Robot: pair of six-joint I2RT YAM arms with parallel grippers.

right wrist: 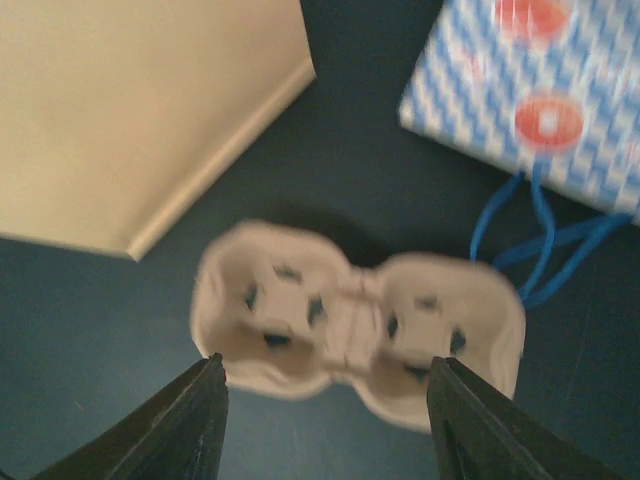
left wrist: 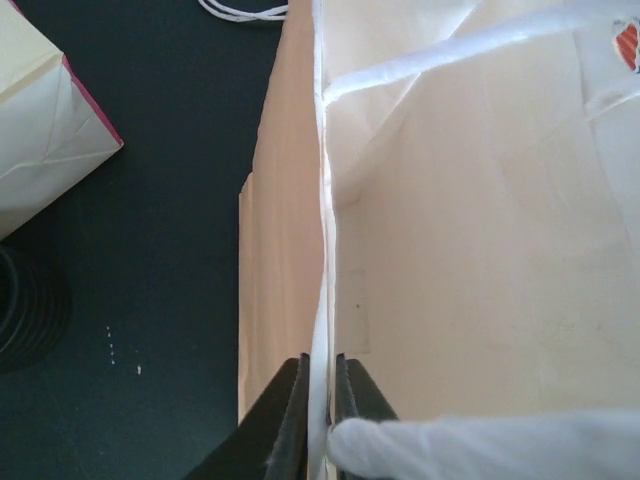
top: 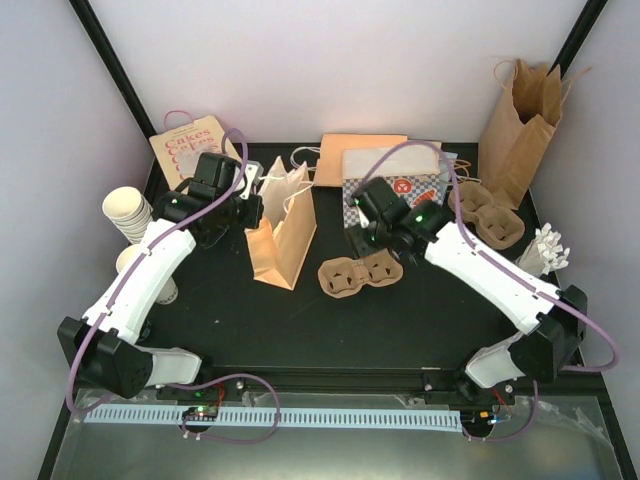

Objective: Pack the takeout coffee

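A brown paper bag (top: 283, 245) with white handles stands open at the left of centre. My left gripper (top: 252, 210) is at the bag's left rim. In the left wrist view that gripper (left wrist: 320, 362) is shut on the thin wall of the bag (left wrist: 480, 250), one finger inside and one outside. A two-cup pulp carrier (top: 357, 275) lies empty on the black table. My right gripper (top: 362, 243) hovers just above the carrier's far side. In the right wrist view the gripper (right wrist: 330, 392) stands open, with the carrier (right wrist: 355, 320) beyond its fingertips. The takeout coffee shows in no view.
Stacked lidless cream cups (top: 125, 208) sit at the left edge, partly under my left arm. At the back stand a "Cakes" bag (top: 190, 145), a flat tan bag (top: 360, 155), a blue patterned bag (top: 395, 185) and a tall brown bag (top: 520, 120). More carriers (top: 490, 215) lie right.
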